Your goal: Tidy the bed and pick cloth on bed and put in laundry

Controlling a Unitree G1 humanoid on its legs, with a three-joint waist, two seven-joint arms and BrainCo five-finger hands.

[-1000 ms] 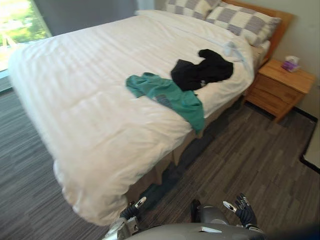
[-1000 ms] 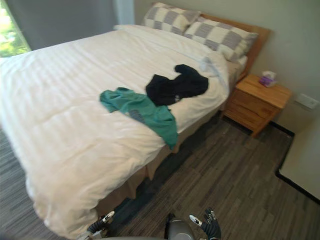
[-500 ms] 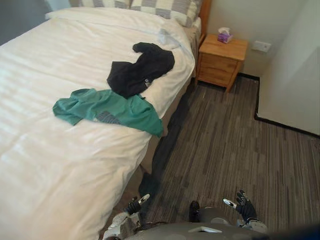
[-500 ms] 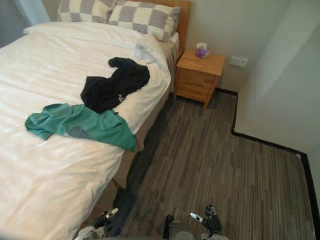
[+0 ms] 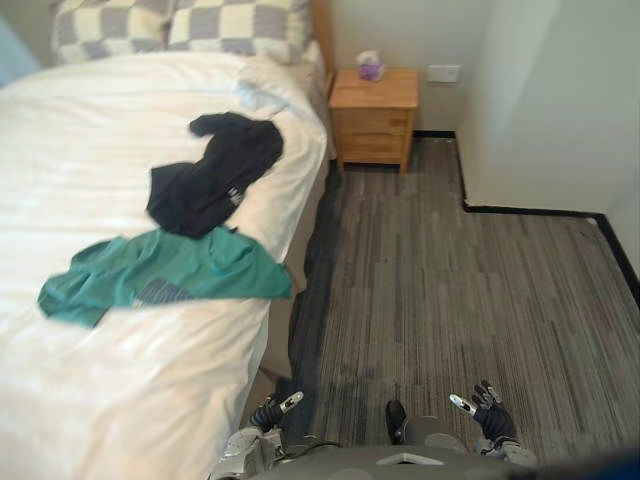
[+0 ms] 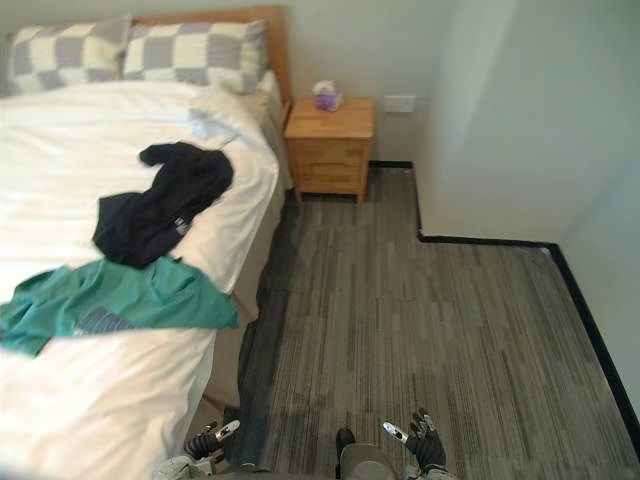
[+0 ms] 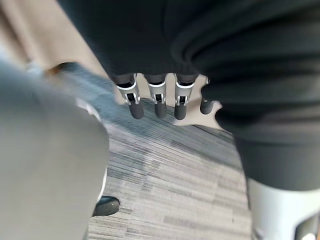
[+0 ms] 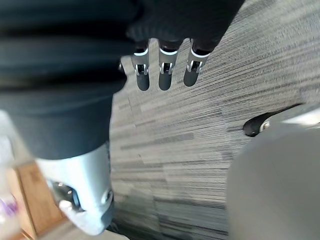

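A black garment (image 5: pixel 212 172) lies crumpled on the white bed (image 5: pixel 90 330) near its right edge. Just in front of it a green T-shirt (image 5: pixel 165 279) is spread flat, one corner reaching the mattress edge. My left hand (image 5: pixel 272 412) hangs low by the foot of the bed, open, fingers (image 7: pixel 156 100) straight over the floor and holding nothing. My right hand (image 5: pixel 487 412) hangs low on the other side, open too, with its fingers (image 8: pixel 165 70) relaxed above the carpet. Both hands are well short of the clothes.
Two checked pillows (image 5: pixel 180 27) lean against the wooden headboard. A wooden nightstand (image 5: pixel 373 113) with a tissue box (image 5: pixel 371 66) stands beside the bed. Grey striped carpet (image 5: pixel 450 300) spreads to the right, bounded by a white wall with black skirting (image 5: pixel 530 210).
The camera has swung to the right: the bed and clothes have slid to the left, and more carpet and wall have come into sight. Both hands hang as before.
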